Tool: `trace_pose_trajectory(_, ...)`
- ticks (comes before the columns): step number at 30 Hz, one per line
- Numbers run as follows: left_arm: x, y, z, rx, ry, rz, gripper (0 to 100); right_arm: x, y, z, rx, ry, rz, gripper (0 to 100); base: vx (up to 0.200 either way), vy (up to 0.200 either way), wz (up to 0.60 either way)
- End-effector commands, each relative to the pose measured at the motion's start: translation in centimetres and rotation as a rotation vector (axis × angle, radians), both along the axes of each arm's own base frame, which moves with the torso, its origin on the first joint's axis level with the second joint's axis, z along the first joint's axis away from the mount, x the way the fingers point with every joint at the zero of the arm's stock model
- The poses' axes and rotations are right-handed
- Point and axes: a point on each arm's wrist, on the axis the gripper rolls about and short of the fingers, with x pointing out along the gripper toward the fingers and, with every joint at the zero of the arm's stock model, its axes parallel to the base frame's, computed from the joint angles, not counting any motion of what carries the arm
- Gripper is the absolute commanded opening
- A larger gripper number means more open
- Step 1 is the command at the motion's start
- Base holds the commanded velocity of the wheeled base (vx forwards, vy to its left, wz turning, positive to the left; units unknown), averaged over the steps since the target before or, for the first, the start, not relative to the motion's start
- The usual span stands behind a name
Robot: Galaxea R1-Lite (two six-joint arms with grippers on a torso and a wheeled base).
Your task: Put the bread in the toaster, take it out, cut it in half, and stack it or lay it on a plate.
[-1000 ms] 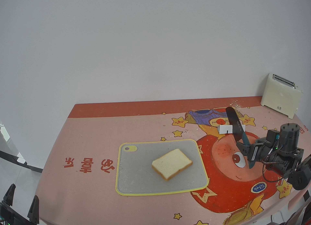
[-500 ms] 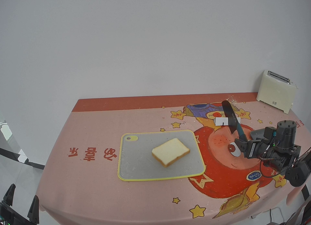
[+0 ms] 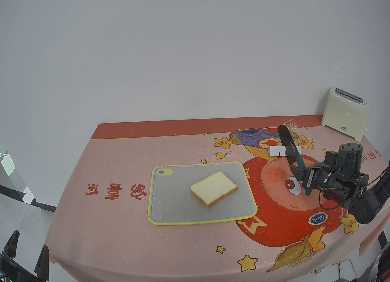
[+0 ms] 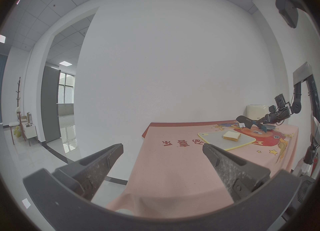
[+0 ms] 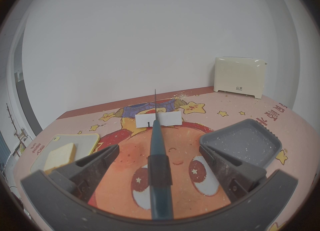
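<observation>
Locate the right pincer (image 5: 157,149) over the table (image 3: 122,165), near its right end. Its fingers stand apart, one on each side of the knife (image 5: 159,175) handle, with a gap visible on both sides. The blade runs forward from the pincer and crosses a small white card (image 5: 171,119) just ahead.

You find the bread (image 3: 213,189) well apart from this pincer, to its left. It lies flat, in one piece, on the grey cutting board (image 3: 174,201). The grey tray (image 5: 241,141) sits just beside the pincer on its right. The toaster (image 3: 345,113) stands farther ahead and to the right, at the table's far corner.

The left pincer (image 4: 162,146) is off the table's near left corner with its fingers spread. The bread lies far to its right.
</observation>
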Motion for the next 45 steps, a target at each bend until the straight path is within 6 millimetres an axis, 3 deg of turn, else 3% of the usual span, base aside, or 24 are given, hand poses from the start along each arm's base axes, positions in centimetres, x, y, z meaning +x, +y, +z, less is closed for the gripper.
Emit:
trace_pose_trajectory(1,0.1,0.0,-0.5,-0.001,0.017,0.001,100,1.1,0.2,-1.2,-0.009,0.029,-0.004,100,0.000,0.000,0.00)
trace_pose_trajectory(10,0.1,0.0,-0.5,-0.001,0.018,0.001,100,2.3,0.2,-1.9,-0.013,0.040,-0.016,100,0.000,0.000,0.00)
trace_pose_trajectory(24,0.1,0.0,-0.5,-0.001,0.017,0.001,100,2.4,0.0,-1.5,-0.012,0.026,-0.022,100,0.000,0.000,0.00)
trace_pose_trajectory(25,0.1,0.0,-0.5,-0.001,0.017,0.001,100,2.4,0.0,-1.6,-0.013,0.028,-0.022,0,0.000,0.000,0.00)
trace_pose_trajectory(39,0.1,0.0,-0.5,-0.001,0.017,0.001,100,2.1,0.2,-0.2,0.004,-0.017,-0.009,0,0.000,0.000,0.00)
trace_pose_trajectory(45,0.1,0.0,-0.5,-0.001,0.018,0.001,100,1.5,0.0,1.7,0.008,-0.079,0.004,0,0.000,0.000,0.00)
